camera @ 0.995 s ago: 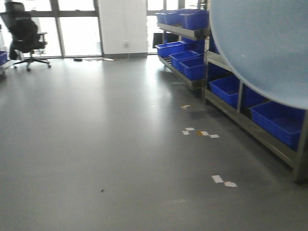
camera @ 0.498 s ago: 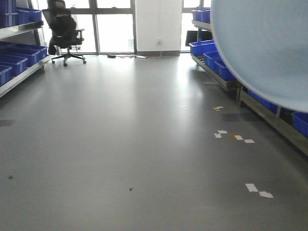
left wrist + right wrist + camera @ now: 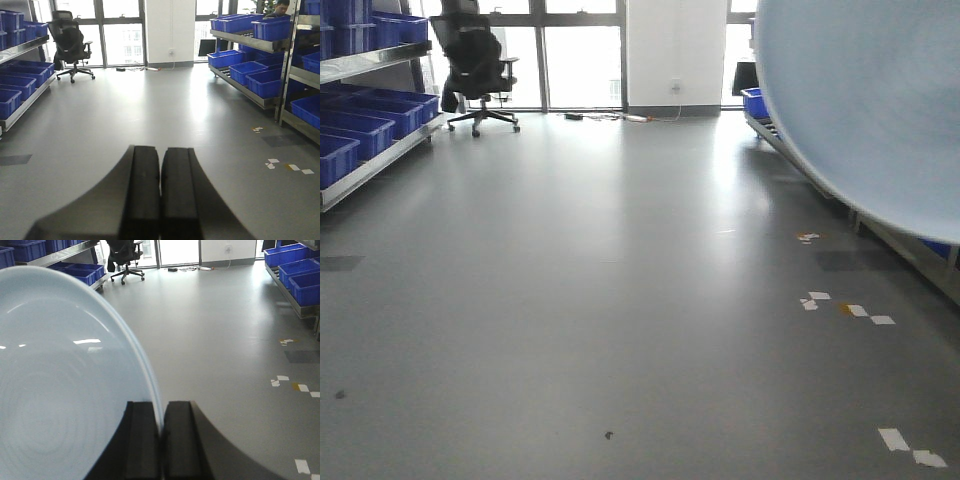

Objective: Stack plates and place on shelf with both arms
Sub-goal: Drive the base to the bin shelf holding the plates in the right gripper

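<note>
bright daylight from blown-out windows (image 3: 580,65) glares off the floor (image 3: 620,300); the near plate (image 3: 880,100) seems slightly blurred.

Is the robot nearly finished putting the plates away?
Not yet. Picking up looks done: the right hand grips a plate by its rim, though I cannot tell if both are stacked there. The left hand is shut and empty. Left to do: reach the shelf and set the plates down.
</note>
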